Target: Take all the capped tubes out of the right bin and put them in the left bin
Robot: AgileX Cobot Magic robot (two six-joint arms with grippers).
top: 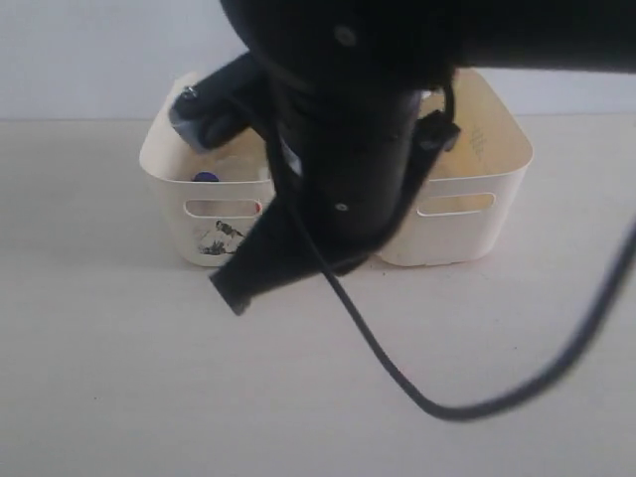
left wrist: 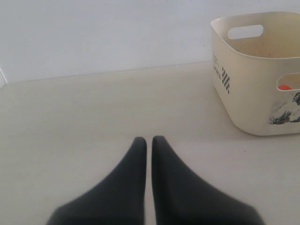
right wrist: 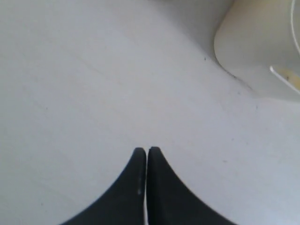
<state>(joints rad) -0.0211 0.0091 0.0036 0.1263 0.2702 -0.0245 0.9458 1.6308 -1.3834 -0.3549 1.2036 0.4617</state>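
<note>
Pale tabletop: left gripper, right gripper hover above, fingers clenched (tips together).

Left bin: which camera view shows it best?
Left wrist view: the left bin stands unobstructed, though cropped. In the exterior view an arm covers much of it. The right wrist view shows only a bin corner, which bin unclear.

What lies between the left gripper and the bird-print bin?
Nothing. In the left wrist view, the stretch of table between the left gripper and the left bin is bare, with no tube or other object on it.
</note>
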